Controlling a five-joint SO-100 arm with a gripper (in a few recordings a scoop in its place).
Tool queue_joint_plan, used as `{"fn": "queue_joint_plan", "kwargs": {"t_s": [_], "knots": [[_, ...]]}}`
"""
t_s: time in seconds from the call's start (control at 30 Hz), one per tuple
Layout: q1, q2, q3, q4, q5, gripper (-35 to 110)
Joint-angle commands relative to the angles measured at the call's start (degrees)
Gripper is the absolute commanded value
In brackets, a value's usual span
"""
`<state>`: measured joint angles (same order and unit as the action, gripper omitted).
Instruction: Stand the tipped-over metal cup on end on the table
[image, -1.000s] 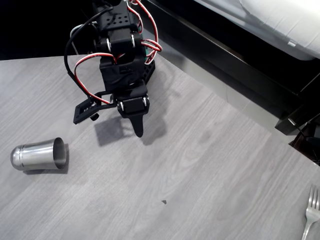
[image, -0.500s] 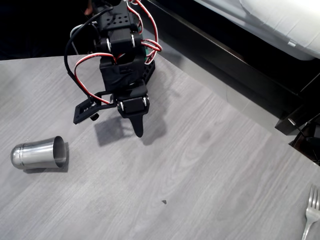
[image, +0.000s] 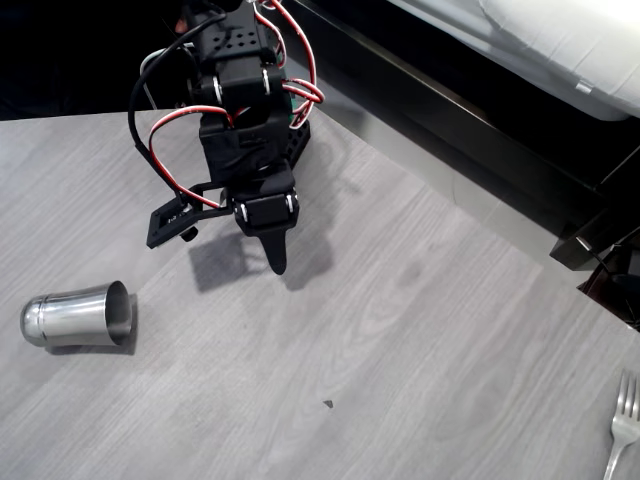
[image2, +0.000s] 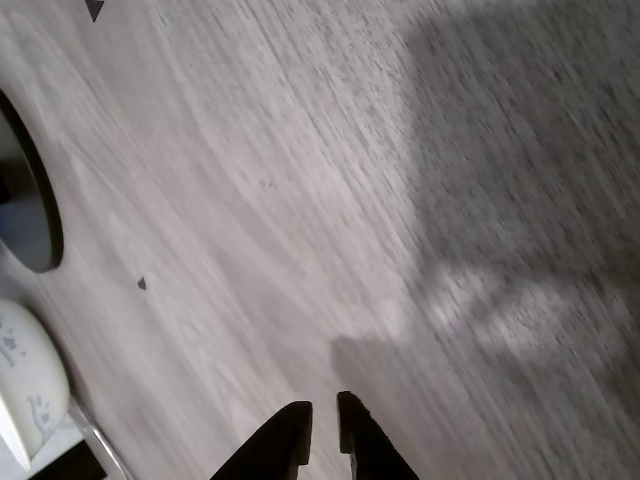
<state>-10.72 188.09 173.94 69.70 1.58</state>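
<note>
Claw (image2: 321, 420), black, two tapered fingers (image2: 283, 440) nearly together with a thin slit between the tips, clenched on nothing; in the overhead view the claw (image: 276, 255) hangs above the table (image: 420, 340), pointing down the picture, its shadow on the wood just beside it. No writing or label legible on it.

Arm (image: 245, 110), black, with red, white and black wires (image: 300, 85) looped along its sides; rises from the top edge of the table. A small black part (image: 172, 222) juts out at picture left of the claw.

Cup (image: 78, 315), shiny steel, plain sides, no marking. Lies on its side near the left edge of the overhead view, well apart from the claw, mouth toward picture right, rounded base toward the left. Inside looks empty as far as the mouth shows.

Table, light grey wood grain; a small dark speck (image: 327, 404) below the claw, also seen in the wrist view (image2: 141, 284).

Fork (image: 622, 425), silver, at the lower right corner of the overhead view, tines up the picture, partly cut off.

Black furniture edge (image: 450, 110) runs diagonally beyond the table; something white (image: 570, 40) lies above it.
</note>
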Motion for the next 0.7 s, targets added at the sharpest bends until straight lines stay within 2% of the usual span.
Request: {"fn": "queue_joint_plan", "kwargs": {"t_s": [0.0,0.4,0.43,0.47,0.53,0.6,0.67], "knots": [[0.2,1.6,-0.3,0.2,-0.4,0],[-1.9,1.6,-0.3,0.2,-0.8,0],[-2.5,1.6,-0.3,0.2,-3.4,0],[-1.8,1.6,-0.3,1.4,-12.0,0],[-1.7,1.6,-0.3,0.3,-12.7,0],[1.1,1.6,-1.2,0.5,-14.0,0],[10.5,1.6,-3.4,-1.6,-14.2,0]]}}
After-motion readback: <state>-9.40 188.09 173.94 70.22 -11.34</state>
